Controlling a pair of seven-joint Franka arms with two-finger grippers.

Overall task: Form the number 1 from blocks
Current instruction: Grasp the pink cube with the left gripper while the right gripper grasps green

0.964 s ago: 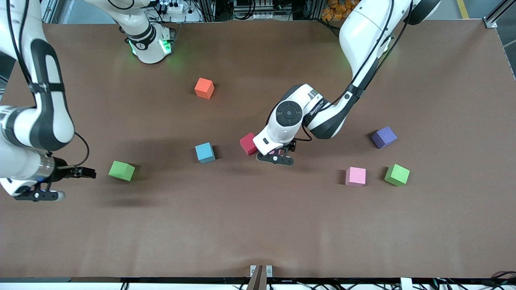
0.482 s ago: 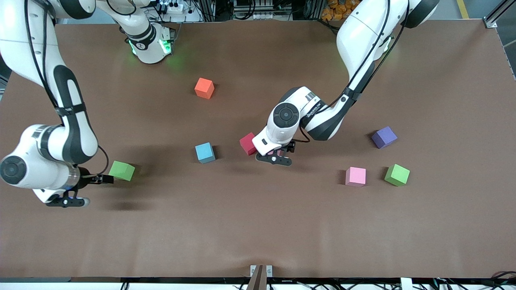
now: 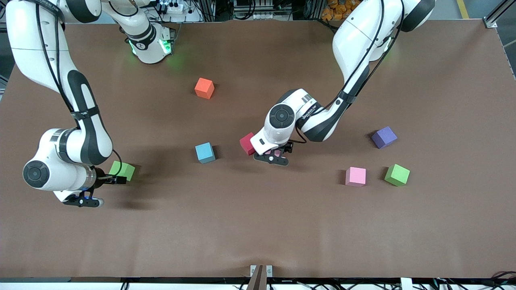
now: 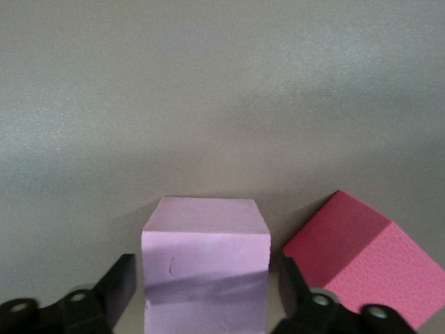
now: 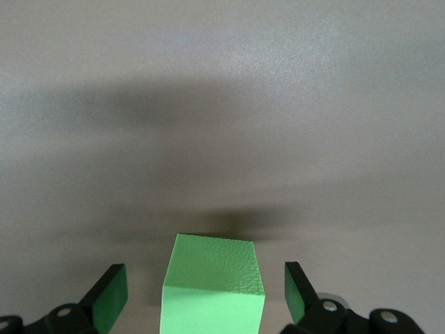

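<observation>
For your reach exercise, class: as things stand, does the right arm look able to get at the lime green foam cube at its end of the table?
Probably yes. The right tool already straddles the lime green foam cube, open fingers either side, and nothing stands between them.

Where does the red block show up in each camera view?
Front view: red block at mid-table, touching the left pincer.
Left wrist view: red block beside the pink block.
Right wrist view: not in it.
Shared landmark: the pink block between the left pincer's fingers.
</observation>
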